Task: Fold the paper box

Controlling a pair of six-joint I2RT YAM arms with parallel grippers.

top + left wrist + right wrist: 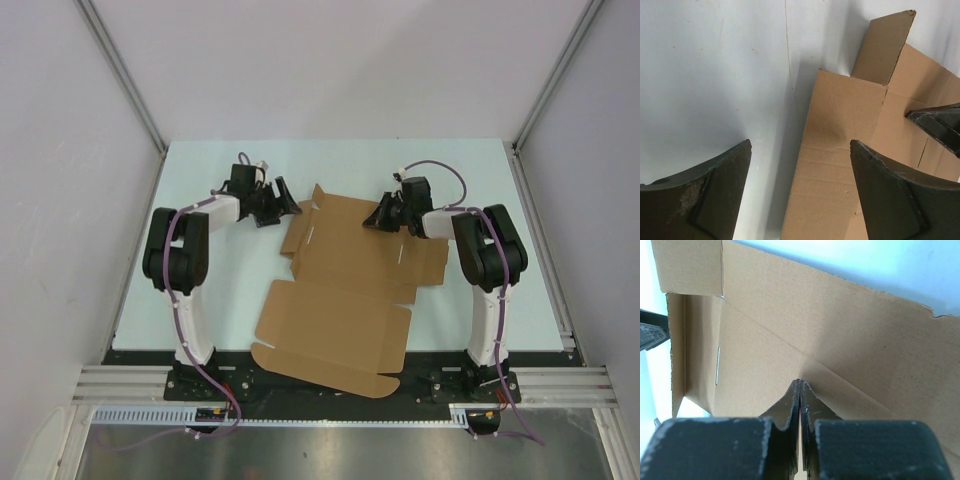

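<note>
1. Top external view: the table (pixel 200 300), a pale surface, carries both arms at its near edge and the workpiece at its centre.
2. The paper box (pixel 335 300) is an unfolded brown cardboard sheet lying mostly flat between the arms. Its near flap overhangs the table's near edge onto the black base rail (pixel 330 385). At the far-left corner a narrow flap (pixel 885 45) stands up from the sheet.
3. The left arm (pixel 180 250) reaches to the sheet's far-left edge. The right arm (pixel 488 250) reaches over its far-right part.
4. The left gripper (pixel 282 205) is open, jaws spread wide with nothing between them. In the left wrist view, one of its fingers (pixel 715 200) is over bare table and the other is over cardboard.
5. The right gripper (pixel 800 382) is closed, jaws pressed together and holding nothing. Its tips point at a crease in the cardboard panel; contact cannot be confirmed.
</note>
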